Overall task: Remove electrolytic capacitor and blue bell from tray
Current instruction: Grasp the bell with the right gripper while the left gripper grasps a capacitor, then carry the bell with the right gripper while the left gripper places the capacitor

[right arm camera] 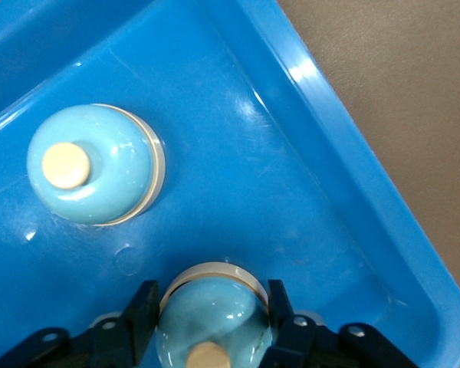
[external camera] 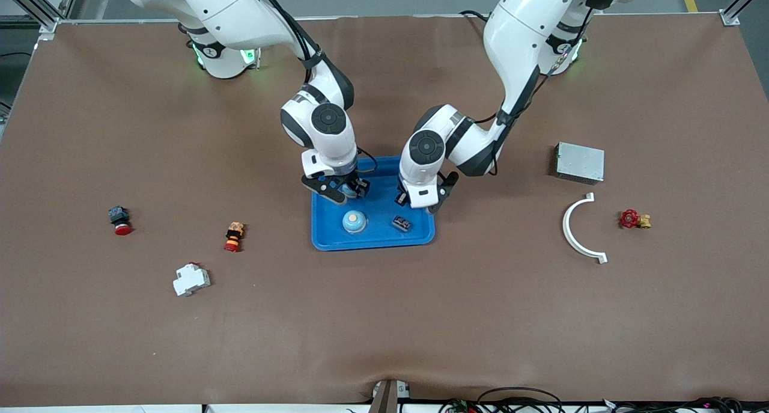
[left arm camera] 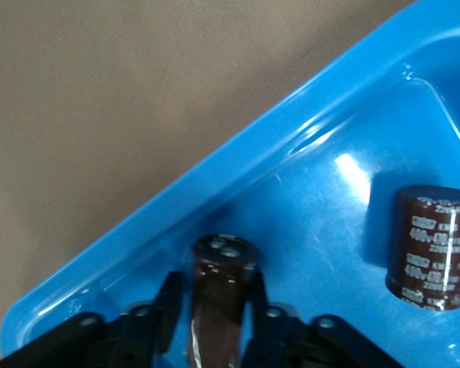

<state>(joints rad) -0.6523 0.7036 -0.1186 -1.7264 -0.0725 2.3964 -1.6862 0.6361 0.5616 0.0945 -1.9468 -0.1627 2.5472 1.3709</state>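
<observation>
White breaker (external camera: 191,279) lies nearest the front camera, toward the right arm's end of the table, with two red push buttons (external camera: 234,237) farther back. At the centre a blue tray (external camera: 372,240) holds one bell (external camera: 354,222) and one capacitor (external camera: 402,223); both grippers are over its farther half.

Left wrist view: left gripper (left arm camera: 217,314) pinches a second capacitor (left arm camera: 218,303) over the tray.

Right wrist view: right gripper (right arm camera: 208,314) pinches a second bell (right arm camera: 215,318) beside the resting bell
</observation>
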